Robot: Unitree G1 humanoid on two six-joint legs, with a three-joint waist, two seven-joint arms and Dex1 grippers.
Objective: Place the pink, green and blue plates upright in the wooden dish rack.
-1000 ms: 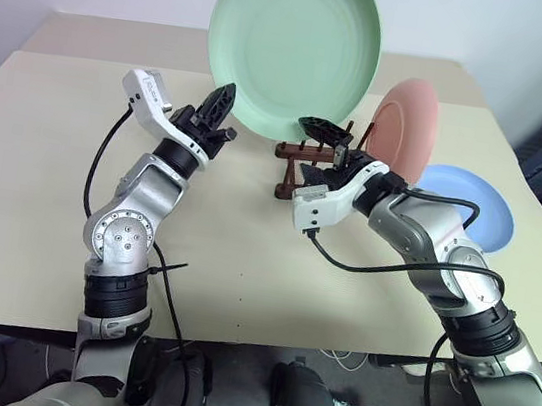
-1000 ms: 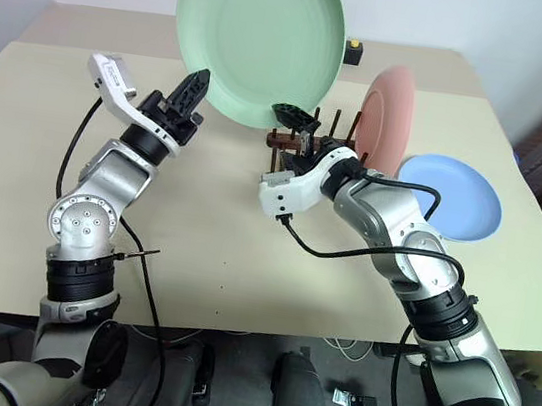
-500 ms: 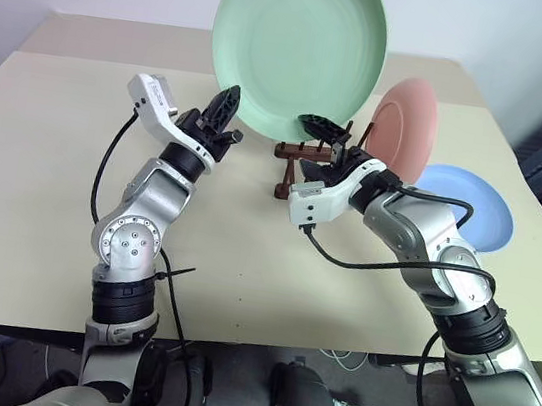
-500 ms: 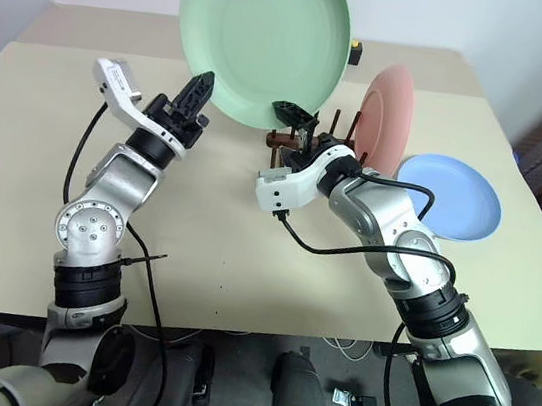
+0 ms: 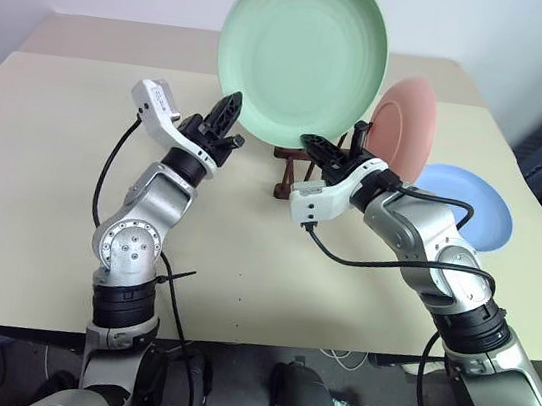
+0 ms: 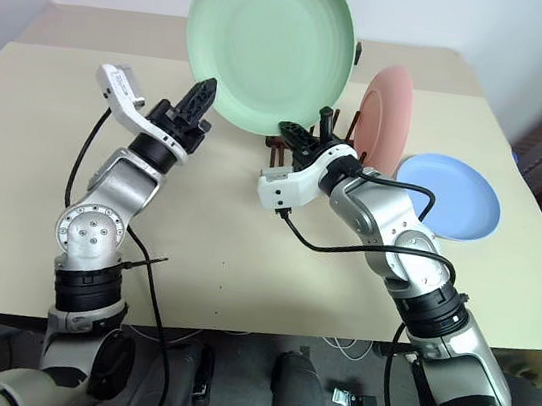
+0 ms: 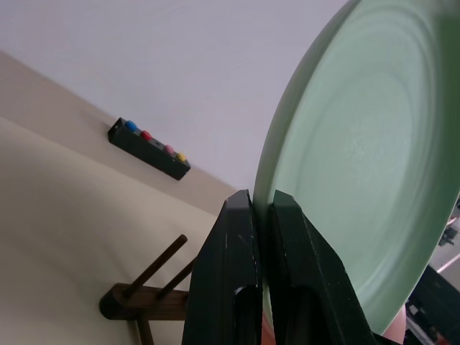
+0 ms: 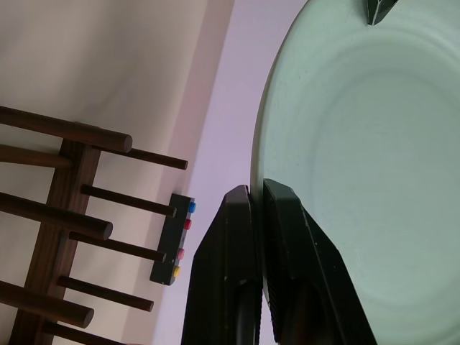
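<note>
The green plate (image 5: 302,51) is held upright in the air above the table, face toward me. My left gripper (image 5: 231,113) is shut on its lower left rim; in the left wrist view both fingers (image 7: 237,237) pinch the edge. At the lower right rim, my right gripper (image 5: 342,146) is also shut on the plate, its fingers (image 8: 233,230) pinching the edge. The pink plate (image 5: 403,126) stands upright in the wooden dish rack (image 5: 288,170), which sits partly hidden behind my right gripper. Lying flat on the table to the right is the blue plate (image 5: 468,205).
A small black box with coloured buttons (image 7: 149,149) lies at the far edge of the beige table (image 5: 45,161), behind the rack. The rack's free pegs (image 8: 93,190) stick up just below the green plate. A dark object stands past the table's right edge.
My right gripper has shut from wide open onto the green plate's lower right rim. The plate has shifted slightly to the right. My left gripper keeps its hold.
</note>
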